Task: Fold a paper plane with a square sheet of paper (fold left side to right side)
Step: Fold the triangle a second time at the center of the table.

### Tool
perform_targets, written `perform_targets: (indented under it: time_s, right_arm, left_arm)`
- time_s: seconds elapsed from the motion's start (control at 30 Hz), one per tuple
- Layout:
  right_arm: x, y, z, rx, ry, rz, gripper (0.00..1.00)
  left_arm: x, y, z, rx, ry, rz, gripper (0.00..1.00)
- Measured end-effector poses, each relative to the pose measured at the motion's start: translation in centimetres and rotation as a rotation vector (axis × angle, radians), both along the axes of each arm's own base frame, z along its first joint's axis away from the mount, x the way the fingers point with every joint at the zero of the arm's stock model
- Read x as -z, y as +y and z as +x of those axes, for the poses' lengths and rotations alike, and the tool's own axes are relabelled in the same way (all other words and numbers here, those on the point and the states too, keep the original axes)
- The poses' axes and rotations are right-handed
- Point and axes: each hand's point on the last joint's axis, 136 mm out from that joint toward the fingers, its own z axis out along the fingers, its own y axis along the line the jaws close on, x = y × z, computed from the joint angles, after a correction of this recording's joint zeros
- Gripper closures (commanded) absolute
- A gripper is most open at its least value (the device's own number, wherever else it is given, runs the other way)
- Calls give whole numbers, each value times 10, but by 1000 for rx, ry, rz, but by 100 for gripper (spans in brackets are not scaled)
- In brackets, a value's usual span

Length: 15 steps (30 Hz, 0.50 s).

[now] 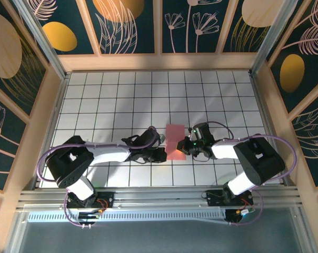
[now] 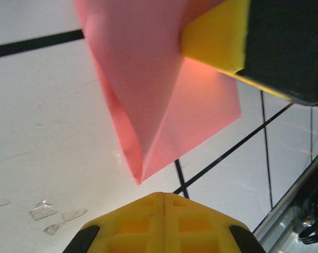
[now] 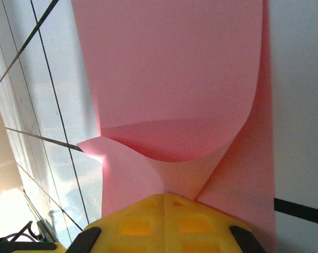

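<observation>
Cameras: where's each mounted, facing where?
Top external: overhead behind the arms, looking down at the table; shows left gripper and right gripper.
Left wrist: left arm, facing the square sheet of paper past its shut fingertips.
Right wrist: right arm, facing the sheet from the opposite side, fingertips shut.
All share the sheet.

White grid table; pink paper sheet partly lifted off it.

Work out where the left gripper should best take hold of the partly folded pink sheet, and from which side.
Pinch the pointed corner of the square sheet of paper, coming straight in with the left gripper from its own side. That tip looks lifted, thin and layered, directly ahead of its shut fingers, while the right gripper pinches the opposite edge.
</observation>
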Motion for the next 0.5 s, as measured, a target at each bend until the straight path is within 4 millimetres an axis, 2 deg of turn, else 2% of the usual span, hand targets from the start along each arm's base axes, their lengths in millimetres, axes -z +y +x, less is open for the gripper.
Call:
perform_targets:
  time_s: [0.27,0.5]
  right_arm:
    - [0,0,0,0,0,0,100]
    - [0,0,0,0,0,0,100]
  left_arm:
    - [-1,-15,16,-7,-5,-6,100]
    - [12,-23,27,-4,-10,25,100]
